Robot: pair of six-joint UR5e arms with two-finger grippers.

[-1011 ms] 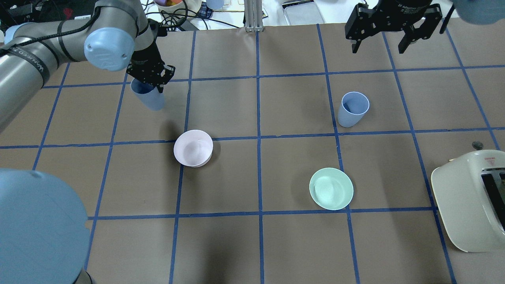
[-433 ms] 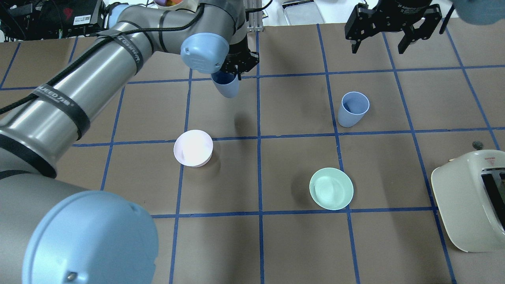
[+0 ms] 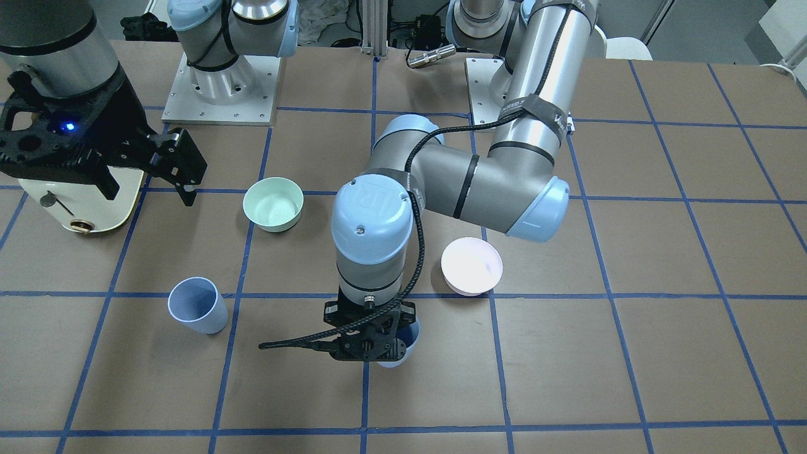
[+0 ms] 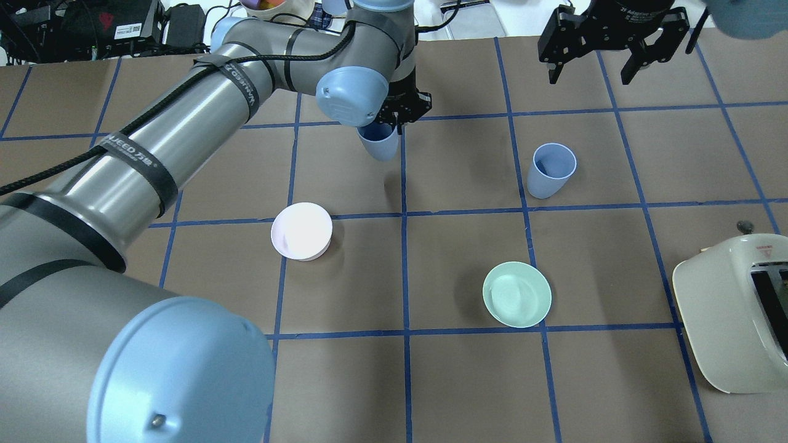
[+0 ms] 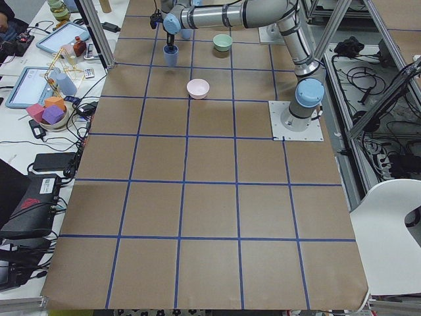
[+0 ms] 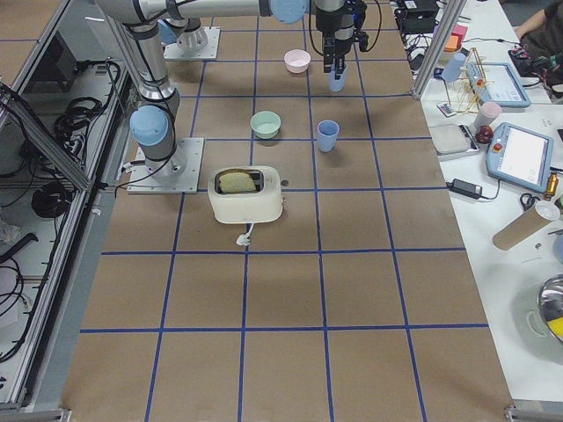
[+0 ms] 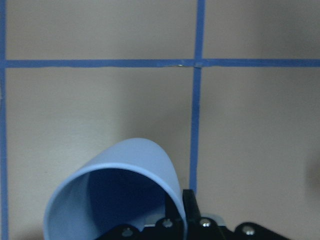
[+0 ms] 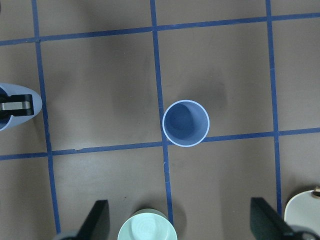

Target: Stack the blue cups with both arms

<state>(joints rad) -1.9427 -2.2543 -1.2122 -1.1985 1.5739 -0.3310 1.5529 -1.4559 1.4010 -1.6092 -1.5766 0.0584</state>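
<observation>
Pink bowl [image 4: 301, 231], mint bowl [image 4: 517, 294] upright, well apart; cream toaster [image 4: 726, 320] (bread in slot) nearby.

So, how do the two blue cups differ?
The held cup hangs above the table, clamped by the left gripper; the standing cup rests on it, untouched. The held cup is nearer the pink bowl, the standing cup nearer the green bowl. Both are pale blue, mouths up.

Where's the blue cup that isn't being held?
Overhead view, right half: the free blue cup stands upright between the green bowl and the right gripper.
</observation>
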